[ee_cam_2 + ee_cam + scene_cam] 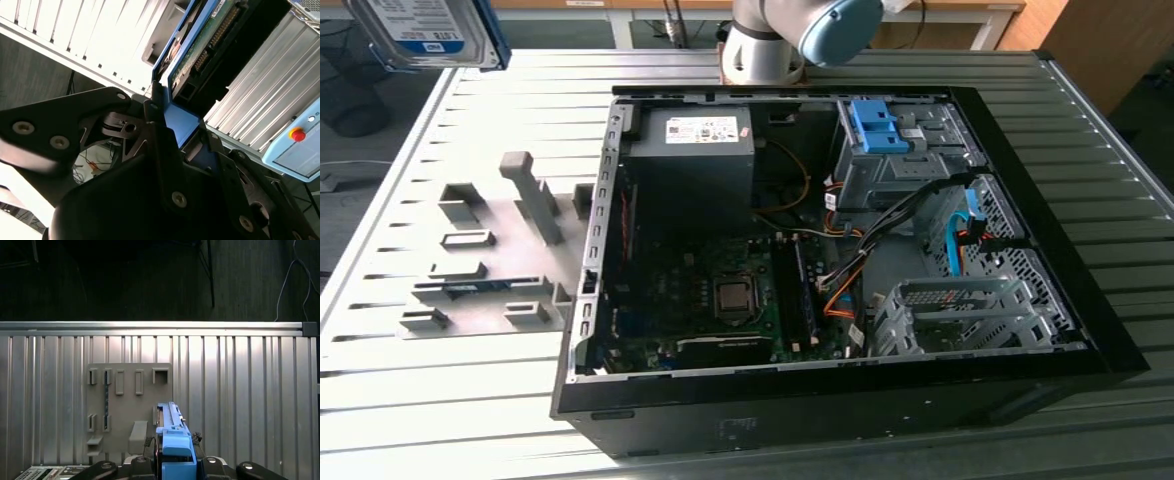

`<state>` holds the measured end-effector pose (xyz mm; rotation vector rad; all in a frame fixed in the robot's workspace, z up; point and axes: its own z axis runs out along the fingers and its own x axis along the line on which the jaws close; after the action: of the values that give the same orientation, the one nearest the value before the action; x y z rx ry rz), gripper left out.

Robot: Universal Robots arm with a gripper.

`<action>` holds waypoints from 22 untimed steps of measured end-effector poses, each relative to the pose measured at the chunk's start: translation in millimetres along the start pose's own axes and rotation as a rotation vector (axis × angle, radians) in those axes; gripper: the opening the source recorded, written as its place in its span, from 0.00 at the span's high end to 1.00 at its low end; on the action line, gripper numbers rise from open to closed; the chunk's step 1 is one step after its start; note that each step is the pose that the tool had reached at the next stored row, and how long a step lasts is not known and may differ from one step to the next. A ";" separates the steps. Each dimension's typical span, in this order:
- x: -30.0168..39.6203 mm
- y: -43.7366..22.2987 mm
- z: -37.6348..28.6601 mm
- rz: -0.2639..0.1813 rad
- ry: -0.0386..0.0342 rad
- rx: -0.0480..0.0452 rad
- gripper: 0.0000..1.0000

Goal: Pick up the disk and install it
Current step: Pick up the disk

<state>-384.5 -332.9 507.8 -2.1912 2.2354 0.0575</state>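
The disk [420,30], a silver drive with a white-and-blue label in a blue frame, hangs high above the table's far corner at the exterior view's left. In the second wrist view my gripper [182,125] is shut on the blue frame of the disk [200,47], whose green circuit side and connectors face the camera. In the first wrist view the disk [172,432] stands edge-on between the black fingers [145,462], above the grey fixture plate [130,410].
An open black computer case [1107,350] lies on the slatted metal table [480,400], with a drive cage and blue clip [878,125] at its far right corner. The grey fixture plate [494,250] lies left of the case. The arm's base [767,45] stands behind the case.
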 end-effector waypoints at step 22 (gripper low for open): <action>-0.6 -30.4 -0.5 0.000 0.0000 0.0001 0.64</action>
<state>-354.1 -332.9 507.8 -2.1910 2.2354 0.0574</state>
